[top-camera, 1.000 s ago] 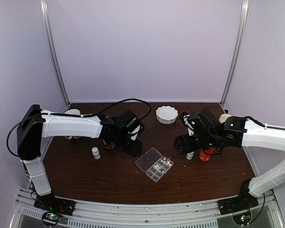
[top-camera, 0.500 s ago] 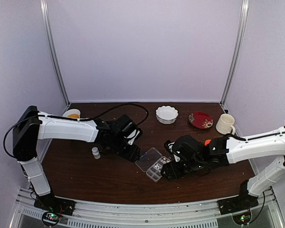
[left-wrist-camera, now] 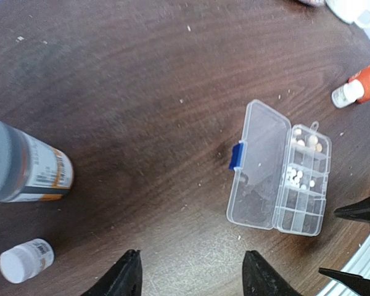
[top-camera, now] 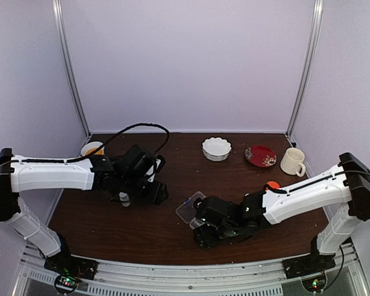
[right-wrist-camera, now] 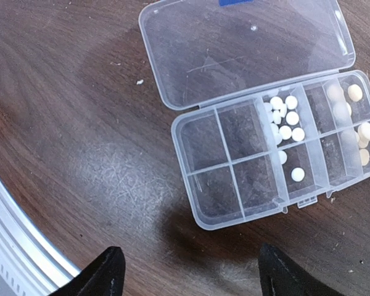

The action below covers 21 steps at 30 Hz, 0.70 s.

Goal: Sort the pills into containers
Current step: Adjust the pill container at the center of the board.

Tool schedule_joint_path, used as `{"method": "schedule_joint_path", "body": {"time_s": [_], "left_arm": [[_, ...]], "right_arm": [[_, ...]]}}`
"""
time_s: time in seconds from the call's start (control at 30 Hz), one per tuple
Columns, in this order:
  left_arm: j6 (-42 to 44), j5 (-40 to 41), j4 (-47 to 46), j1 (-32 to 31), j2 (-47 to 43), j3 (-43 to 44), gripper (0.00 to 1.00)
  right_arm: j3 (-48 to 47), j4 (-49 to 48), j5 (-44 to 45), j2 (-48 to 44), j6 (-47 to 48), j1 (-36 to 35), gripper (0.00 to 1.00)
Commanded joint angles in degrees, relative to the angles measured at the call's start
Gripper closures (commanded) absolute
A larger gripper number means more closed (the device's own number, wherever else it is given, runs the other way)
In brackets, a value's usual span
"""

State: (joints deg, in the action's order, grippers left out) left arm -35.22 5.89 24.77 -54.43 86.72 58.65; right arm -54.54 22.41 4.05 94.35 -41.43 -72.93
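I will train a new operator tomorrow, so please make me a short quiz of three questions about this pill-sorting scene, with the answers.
1. True or false: the lid of the organizer box is shut.
2. What does the right gripper hold? A) a pill B) a white bottle C) nothing
3. What colour is the latch on the lid?

Key:
1. False: the lid lies fully open beside the compartments.
2. C: the gripper is open and empty.
3. Blue.
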Motion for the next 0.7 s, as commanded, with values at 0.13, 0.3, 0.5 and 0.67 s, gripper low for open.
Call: {"method": "schedule_joint_path", "body": {"time_s": [0.13,0.3,0.5,0.67], "left_arm": [[0.7,6.4,0.1,0.5,-5.7,-0.6,0.40],[1.1,6.5,0.6,0.9,-6.6,-1.0,0.40],[1.3,6.4,0.5,1.6,-7.9,-2.0,0.40],[1.0,6.7,0.6,1.9,-9.8,-3.6,0.40]], "right_arm": [[-5.7,4.0,4.0,4.8,-1.8,-0.4,0.34],[-8.0,4.9,4.1,6.9,-2.5,-0.4,0.34],[-11.0,6.1,4.7,9.3,-2.0,-0.2,0.35],[-13.8,6.1,4.8,11.4,-0.2,0.7,0.36]]}}
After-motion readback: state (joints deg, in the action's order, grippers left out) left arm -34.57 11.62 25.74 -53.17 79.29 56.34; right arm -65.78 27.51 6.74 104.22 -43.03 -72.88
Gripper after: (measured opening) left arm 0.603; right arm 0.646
